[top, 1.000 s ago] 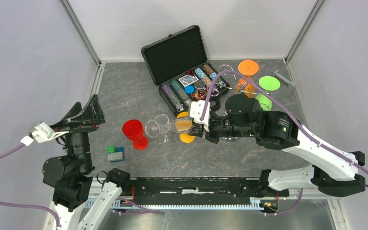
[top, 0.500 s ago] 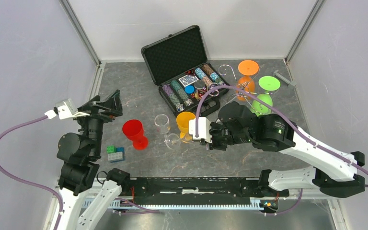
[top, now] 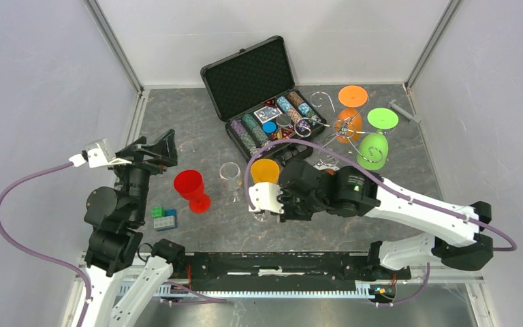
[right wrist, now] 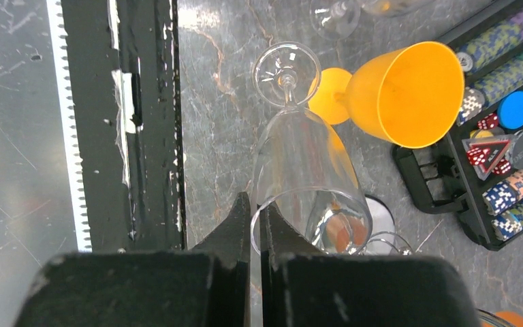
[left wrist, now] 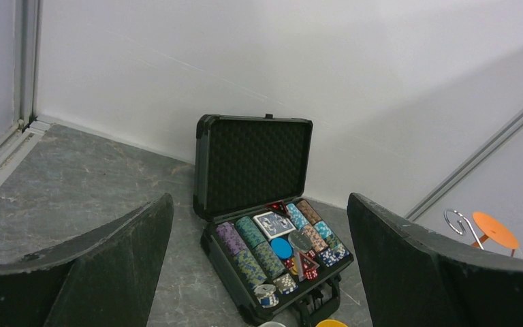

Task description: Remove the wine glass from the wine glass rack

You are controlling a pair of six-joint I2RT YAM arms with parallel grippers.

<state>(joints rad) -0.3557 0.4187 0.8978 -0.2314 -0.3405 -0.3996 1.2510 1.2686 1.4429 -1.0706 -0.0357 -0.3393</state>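
From above: wine glass rack (top: 344, 129) just right of poker chip case (top: 262, 95); left gripper (top: 158, 150) well left of case, right gripper (top: 267, 210) in front of it.

Left wrist: jaws spread wide, nothing between (case dead ahead).

Right wrist: fingers (right wrist: 242, 218) clamped on rim of clear wine glass (right wrist: 306, 170), off the rack, in front of case beside yellow goblet (right wrist: 408, 88).
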